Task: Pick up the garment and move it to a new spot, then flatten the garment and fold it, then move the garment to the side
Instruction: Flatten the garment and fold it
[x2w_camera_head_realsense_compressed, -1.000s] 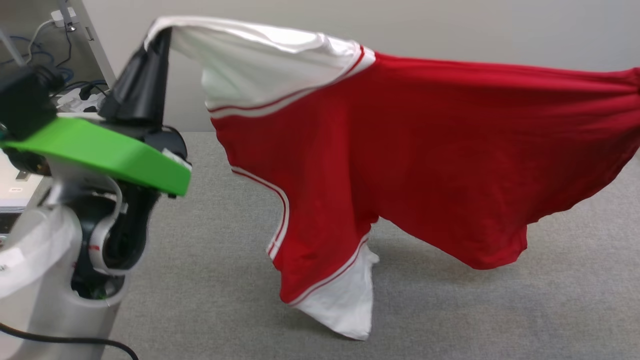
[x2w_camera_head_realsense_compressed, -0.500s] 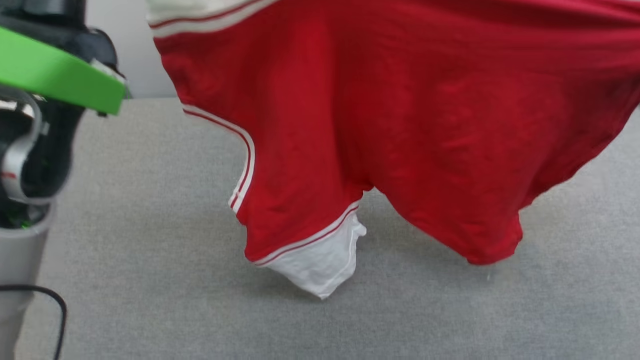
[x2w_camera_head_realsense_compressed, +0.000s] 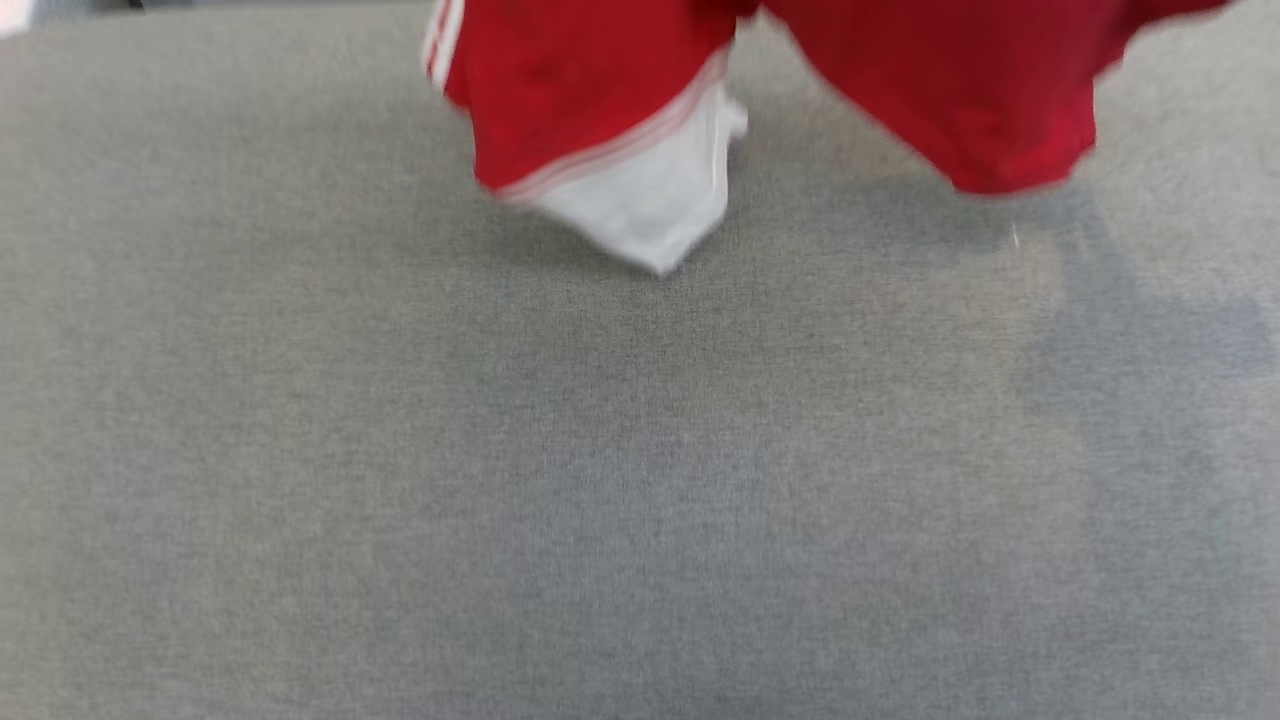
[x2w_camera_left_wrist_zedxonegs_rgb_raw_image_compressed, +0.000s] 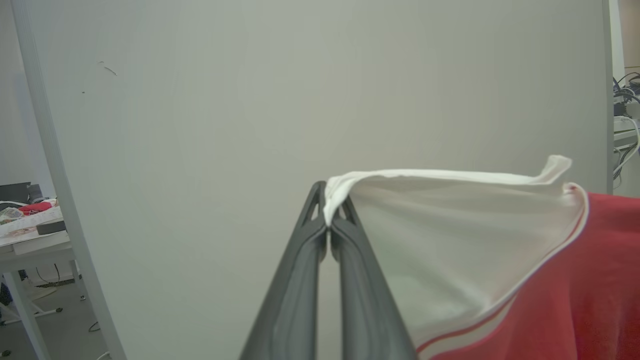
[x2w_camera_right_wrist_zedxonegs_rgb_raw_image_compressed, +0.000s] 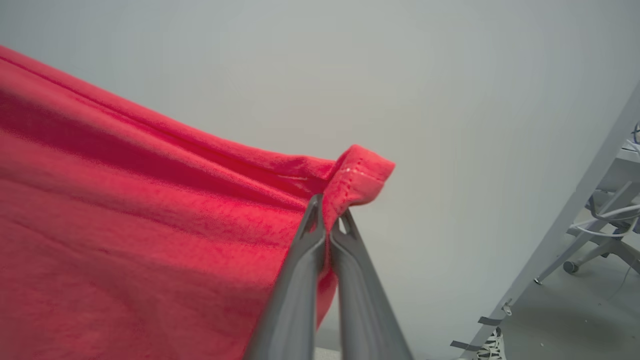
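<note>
Fingers (x2w_camera_left_wrist_zedxonegs_rgb_raw_image_compressed: 300, 280) of the left gripper (x2w_camera_left_wrist_zedxonegs_rgb_raw_image_compressed: 328, 222) are pinched on a white sleeve (x2w_camera_left_wrist_zedxonegs_rgb_raw_image_compressed: 450, 225), those of the right gripper (x2w_camera_right_wrist_zedxonegs_rgb_raw_image_compressed: 327, 215) on the red hem (x2w_camera_right_wrist_zedxonegs_rgb_raw_image_compressed: 360, 172). The garment (x2w_camera_head_realsense_compressed: 600, 80) is held spread at the far side, its low tips close to the tabletop (x2w_camera_head_realsense_compressed: 600, 480). The head view has been tipped downward since a moment ago; laying-out is judged near.

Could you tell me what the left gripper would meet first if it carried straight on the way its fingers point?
The left gripper, pinching the white sleeve of the shirt, points at the pale wall; nothing else seems to lie between, though depth is unclear.
</note>
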